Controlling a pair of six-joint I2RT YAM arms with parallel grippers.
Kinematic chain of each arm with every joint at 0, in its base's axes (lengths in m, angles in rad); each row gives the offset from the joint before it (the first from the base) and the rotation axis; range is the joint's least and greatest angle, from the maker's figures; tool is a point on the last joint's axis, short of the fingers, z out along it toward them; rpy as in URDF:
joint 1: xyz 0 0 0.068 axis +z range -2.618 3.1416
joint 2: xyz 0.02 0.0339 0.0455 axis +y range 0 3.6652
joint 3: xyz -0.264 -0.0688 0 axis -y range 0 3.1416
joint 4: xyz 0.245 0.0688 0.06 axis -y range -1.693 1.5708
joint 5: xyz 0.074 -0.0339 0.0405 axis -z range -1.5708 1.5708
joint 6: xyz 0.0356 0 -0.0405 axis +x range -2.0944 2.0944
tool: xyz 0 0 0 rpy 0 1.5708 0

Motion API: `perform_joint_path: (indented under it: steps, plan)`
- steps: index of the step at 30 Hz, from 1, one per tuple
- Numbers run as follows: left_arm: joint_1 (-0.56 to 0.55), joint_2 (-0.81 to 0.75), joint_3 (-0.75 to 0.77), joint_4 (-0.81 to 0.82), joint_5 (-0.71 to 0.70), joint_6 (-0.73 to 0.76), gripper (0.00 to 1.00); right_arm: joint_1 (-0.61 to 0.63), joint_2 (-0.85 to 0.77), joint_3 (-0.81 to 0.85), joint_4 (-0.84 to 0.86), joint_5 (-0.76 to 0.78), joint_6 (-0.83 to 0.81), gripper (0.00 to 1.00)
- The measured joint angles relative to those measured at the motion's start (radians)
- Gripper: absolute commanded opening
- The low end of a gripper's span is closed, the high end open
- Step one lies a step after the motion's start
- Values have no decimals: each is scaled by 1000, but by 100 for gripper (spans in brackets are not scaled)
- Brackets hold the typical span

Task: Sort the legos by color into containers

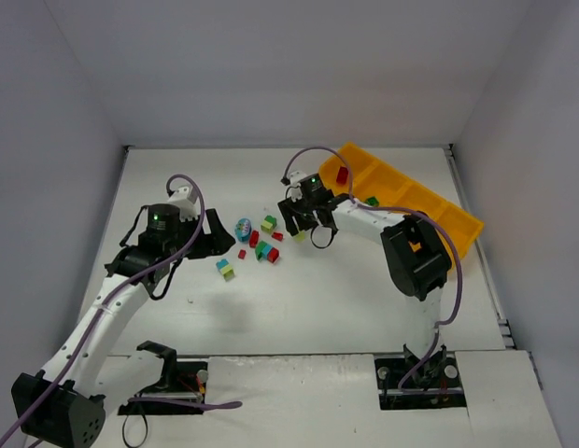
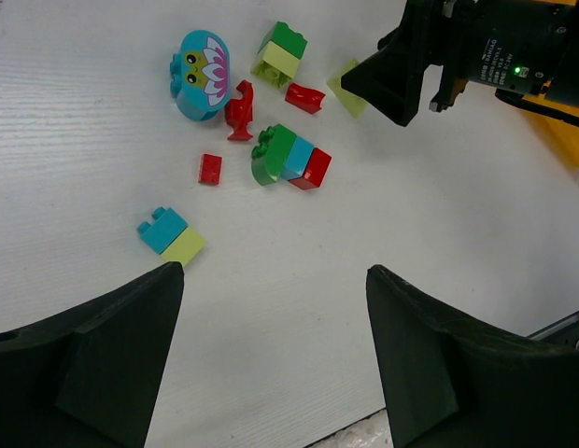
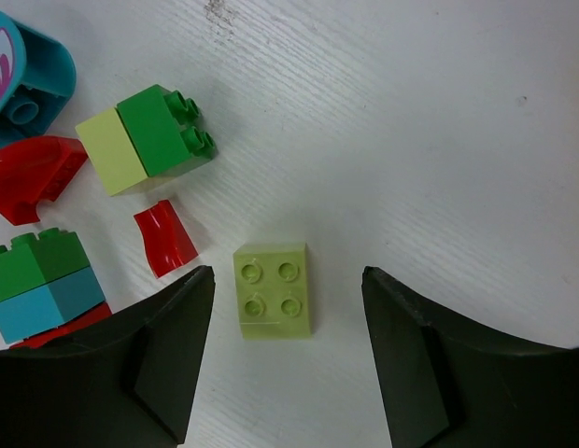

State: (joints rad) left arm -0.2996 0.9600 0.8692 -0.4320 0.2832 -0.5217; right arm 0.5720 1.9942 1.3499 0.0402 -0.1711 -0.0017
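Pick step: right pincer (image 1: 307, 222), released, jaws either side of the pale yellow-green square plastic brick (image 3: 274, 289); next descend, clench, carry to the long orange-yellow plastic tray (image 1: 460, 224); left pincer (image 2: 275, 280) released, empty

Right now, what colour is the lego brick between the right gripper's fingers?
Pale yellow-green; the four-stud brick shows best in the right wrist view.

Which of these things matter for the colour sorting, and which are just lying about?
Job: loose legos; pale yellow-green brick under the open right pincer; orange-yellow tray.
Lying about: teal face toy, though it may be a lego too.
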Motion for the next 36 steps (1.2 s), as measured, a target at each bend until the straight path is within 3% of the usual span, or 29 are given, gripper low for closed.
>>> perform_joint_path:
  steps: [8,17,22,30,36]
  plan:
    - [0,-1,0,-15,0,22,73,6,43,5,-8,-2,0,52]
    - [0,-1,0,-22,0,34,73,6,50,6,-10,-3,0,25]
    - [0,-1,0,-24,0,41,73,6,50,6,-10,-3,1,1]
    - [0,-1,0,-31,0,45,73,-28,-11,-19,-14,128,58,0]
    - [0,-3,-11,-26,0,48,73,-211,-251,-116,-5,306,173,0]
